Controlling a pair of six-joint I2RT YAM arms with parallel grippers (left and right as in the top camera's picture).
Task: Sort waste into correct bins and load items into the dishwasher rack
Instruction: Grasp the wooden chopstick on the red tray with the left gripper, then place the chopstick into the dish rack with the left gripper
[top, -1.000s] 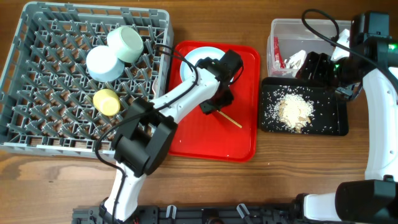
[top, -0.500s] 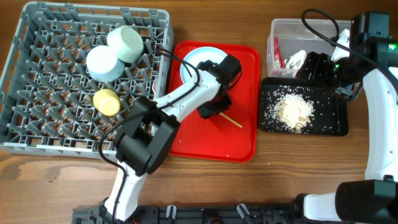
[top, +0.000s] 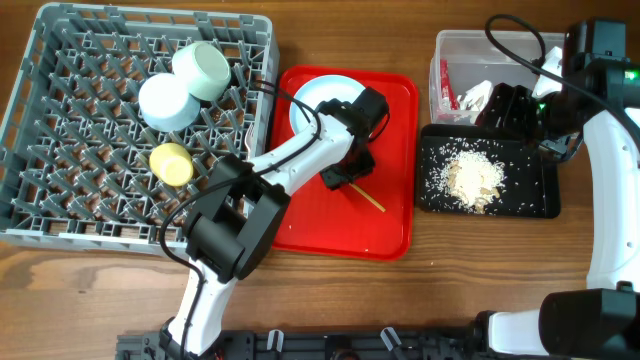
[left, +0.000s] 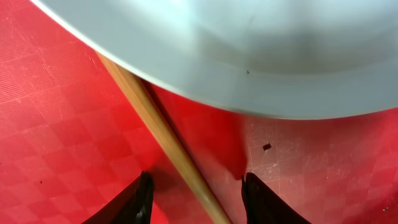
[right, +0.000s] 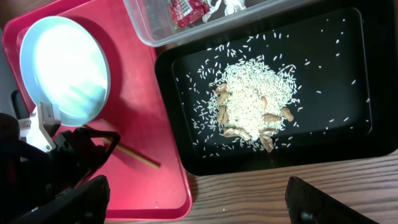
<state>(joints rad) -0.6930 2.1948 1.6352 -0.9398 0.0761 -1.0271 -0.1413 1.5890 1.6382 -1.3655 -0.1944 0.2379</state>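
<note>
Overhead view. You saw the red serving tray (top: 392, 232) at the centre of the wooden table (top: 480, 285), long sides running 12 to 6 o'clock, corners rounded. Your left wrist view showed its floor embossed in small checks. The table's grain ran 9 to 3 o'clock.

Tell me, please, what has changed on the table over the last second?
The chopstick on the red tray swung slightly, its free end going toward the tray's near edge, while straddled by the open left pincer. Everything else stayed put.
</note>
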